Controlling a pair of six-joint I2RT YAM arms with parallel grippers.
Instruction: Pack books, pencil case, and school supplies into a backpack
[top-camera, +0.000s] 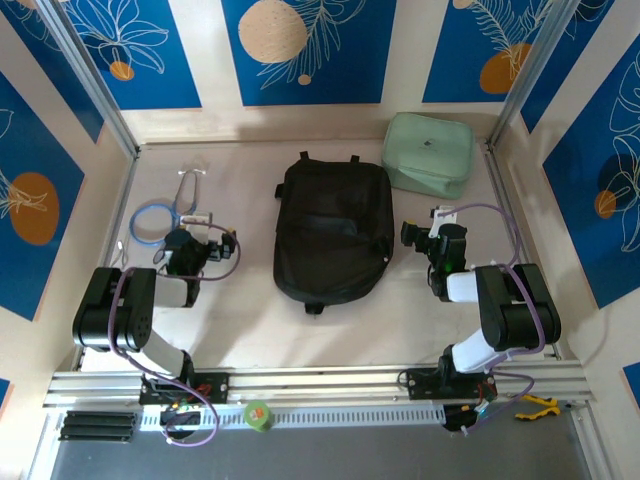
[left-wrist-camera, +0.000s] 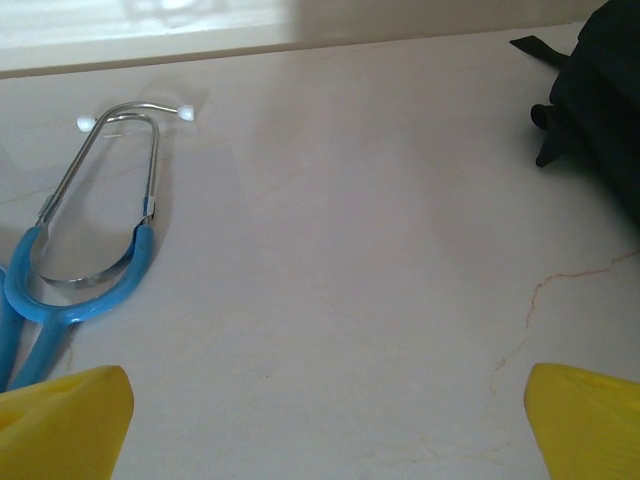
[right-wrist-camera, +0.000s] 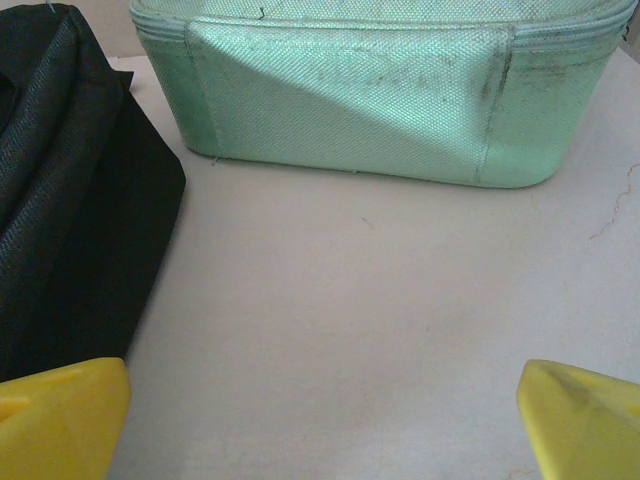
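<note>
- Left gripper (left-wrist-camera: 325, 428): jaws released wide, yellow fingertips (left-wrist-camera: 65, 420) at bottom corners of left wrist view, nothing grasped, bare table (left-wrist-camera: 350, 250) between.
- Right gripper (right-wrist-camera: 325, 420): jaws released wide too, nothing grasped, bare table between fingertips.
- Black backpack (top-camera: 332, 235): flat at table centre, between the two arms, apart from both grippers; edge seen at right of left wrist view and at left of right wrist view.
- Mint-green pouch (top-camera: 430, 153): far right corner of table, just beside backpack's far right corner, contact unclear; straight ahead of right gripper.
- Blue stethoscope (top-camera: 160, 215): on table at left, ahead and left of left gripper, well apart from backpack.
</note>
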